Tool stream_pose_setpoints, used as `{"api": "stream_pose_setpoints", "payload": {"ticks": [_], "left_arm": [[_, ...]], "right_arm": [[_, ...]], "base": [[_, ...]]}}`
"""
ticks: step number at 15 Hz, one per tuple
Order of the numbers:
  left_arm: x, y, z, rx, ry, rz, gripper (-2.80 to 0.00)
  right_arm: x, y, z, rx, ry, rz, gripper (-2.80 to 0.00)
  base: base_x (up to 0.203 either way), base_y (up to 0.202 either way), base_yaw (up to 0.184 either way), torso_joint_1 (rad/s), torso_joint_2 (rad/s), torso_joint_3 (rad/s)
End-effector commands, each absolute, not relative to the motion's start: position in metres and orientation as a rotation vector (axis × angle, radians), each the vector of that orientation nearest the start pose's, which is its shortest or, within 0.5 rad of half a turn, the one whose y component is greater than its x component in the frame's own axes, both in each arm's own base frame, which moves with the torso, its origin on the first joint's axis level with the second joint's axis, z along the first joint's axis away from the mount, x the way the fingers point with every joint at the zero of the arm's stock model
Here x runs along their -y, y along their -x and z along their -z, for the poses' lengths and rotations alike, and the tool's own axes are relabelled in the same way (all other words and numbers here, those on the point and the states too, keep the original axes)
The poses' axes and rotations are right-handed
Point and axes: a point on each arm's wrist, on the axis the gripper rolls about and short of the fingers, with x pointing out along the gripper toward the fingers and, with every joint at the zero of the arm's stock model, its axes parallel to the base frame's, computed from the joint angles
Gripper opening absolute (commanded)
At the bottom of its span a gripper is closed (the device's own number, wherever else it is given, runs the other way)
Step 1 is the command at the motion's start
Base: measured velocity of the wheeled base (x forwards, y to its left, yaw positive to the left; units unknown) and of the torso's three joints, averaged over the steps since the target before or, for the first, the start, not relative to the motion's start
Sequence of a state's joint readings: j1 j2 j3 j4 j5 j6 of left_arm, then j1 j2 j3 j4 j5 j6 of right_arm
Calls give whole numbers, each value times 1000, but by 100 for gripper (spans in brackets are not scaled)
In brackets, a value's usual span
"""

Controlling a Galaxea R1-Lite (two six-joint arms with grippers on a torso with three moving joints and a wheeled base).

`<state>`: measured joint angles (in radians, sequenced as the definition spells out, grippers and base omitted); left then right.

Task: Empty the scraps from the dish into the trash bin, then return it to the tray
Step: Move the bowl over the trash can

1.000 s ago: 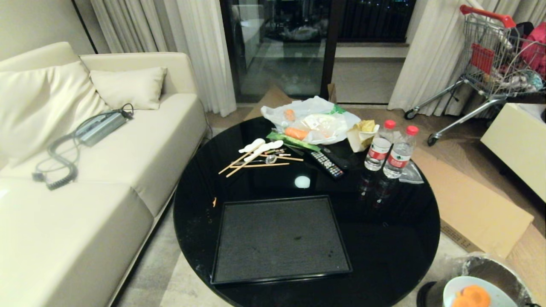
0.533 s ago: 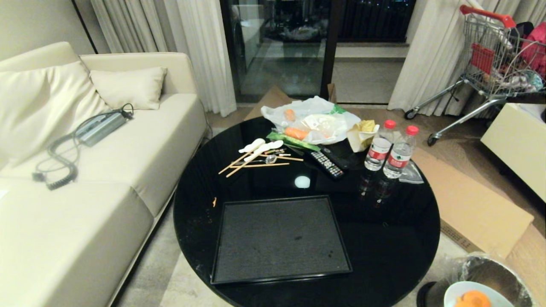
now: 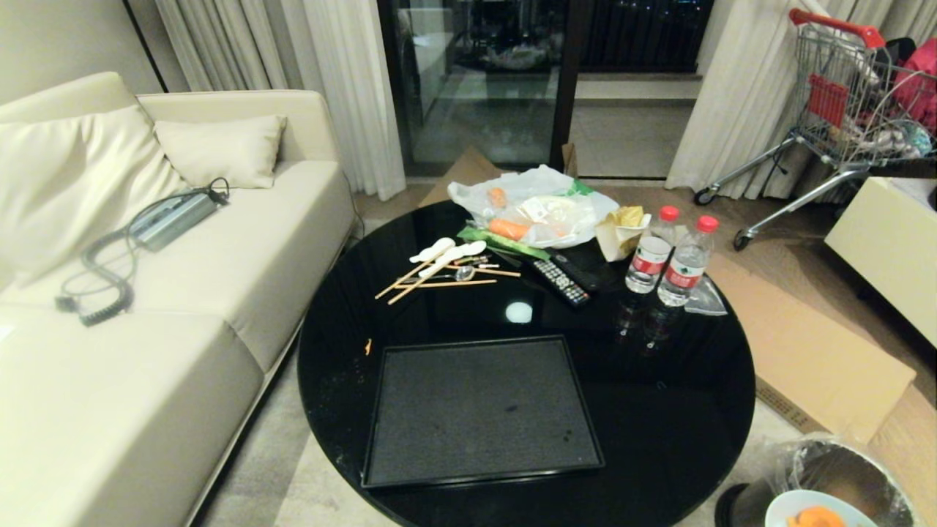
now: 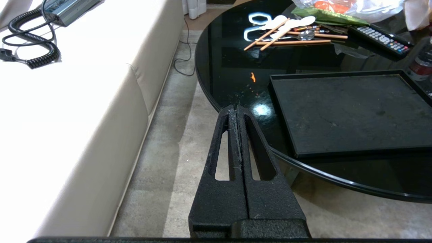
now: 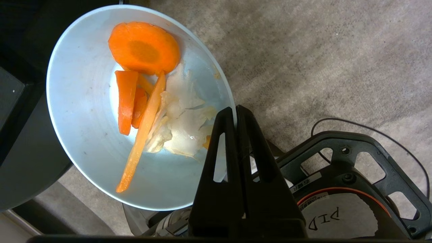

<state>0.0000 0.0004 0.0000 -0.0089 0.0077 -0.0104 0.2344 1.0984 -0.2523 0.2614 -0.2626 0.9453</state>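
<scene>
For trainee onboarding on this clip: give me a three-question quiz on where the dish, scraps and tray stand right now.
1. True or false: the tray has the dish on it.
2. What does the right gripper pinch? A) the remote B) the dish's rim C) a bottle
3. Fill in: the scraps lie in the ____.

Key: 1 false, the tray is bare; 2 B, fingers shut on the rim, near the trash bin; 3 dish.

"PID" handwritten on white round label (image 5: pixel 341 216) on robot base, bottle labels unreadable
</scene>
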Motion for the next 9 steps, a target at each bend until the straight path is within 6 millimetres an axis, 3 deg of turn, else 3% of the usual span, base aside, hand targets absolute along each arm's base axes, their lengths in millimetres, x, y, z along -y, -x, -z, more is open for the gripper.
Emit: {"api": "stream_pose_setpoints", "payload": {"ticks": [1,9], "left_arm": [[0,23,-76,9,11,-8,-280],[0,23,-76,9,9,-9,-280]], "right_arm": [[-14,-81,-95,-963,-582,523,-280],[-14,-83,-93,-971,-590,532,-280]], "base": [[0,0,0,0,0,0],[0,0,0,0,0,0]]}}
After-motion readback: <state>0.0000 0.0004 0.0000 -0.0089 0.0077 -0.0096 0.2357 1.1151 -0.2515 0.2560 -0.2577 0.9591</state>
